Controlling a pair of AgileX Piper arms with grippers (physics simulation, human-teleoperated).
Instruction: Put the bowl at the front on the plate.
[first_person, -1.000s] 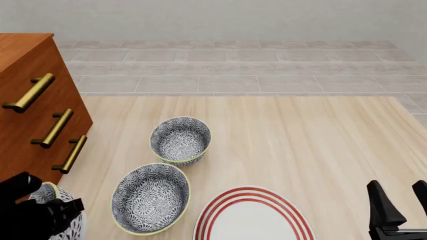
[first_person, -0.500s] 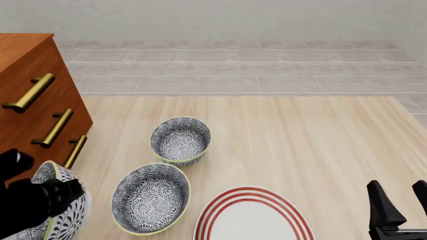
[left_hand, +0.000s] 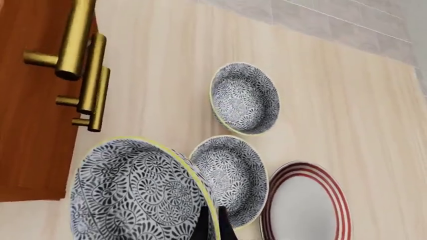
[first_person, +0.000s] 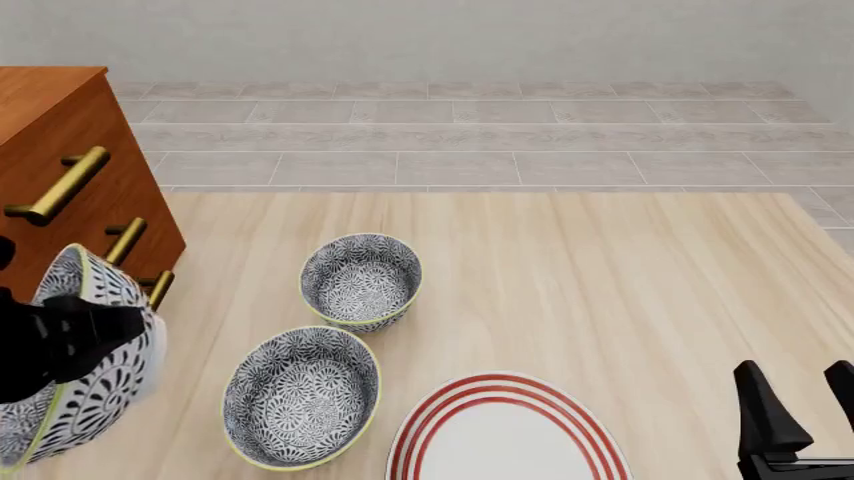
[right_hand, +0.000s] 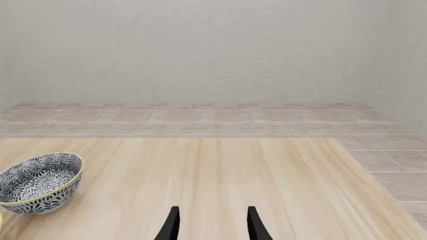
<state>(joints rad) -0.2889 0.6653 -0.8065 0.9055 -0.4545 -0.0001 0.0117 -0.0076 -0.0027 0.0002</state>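
My left gripper (first_person: 74, 330) is shut on the rim of the bowl (first_person: 83, 372), a white bowl with a dark floral pattern and a yellow-green rim. It holds the bowl tilted on edge above the table's front left, close to the dresser. In the left wrist view the bowl (left_hand: 133, 192) fills the foreground with the fingertips (left_hand: 212, 226) pinched on its rim. The plate (first_person: 461, 395), white with red rings, lies at the front centre and shows again as the plate (left_hand: 293, 167) in the left wrist view. My right gripper (first_person: 805, 398) hovers open and holding nothing at the front right (right_hand: 212, 222).
Two look-alike bowls rest on the table: one (first_person: 300, 395) just left of the plate, another (first_person: 360, 280) behind it. A wooden dresser (first_person: 67, 200) with brass handles (left_hand: 83, 45) stands at the left edge. Tiled floor lies beyond the table's far edge.
My left gripper has lifted the bowl off the table's front left corner and carried it upward, tipping it further onto its edge. The right arm has stayed still.
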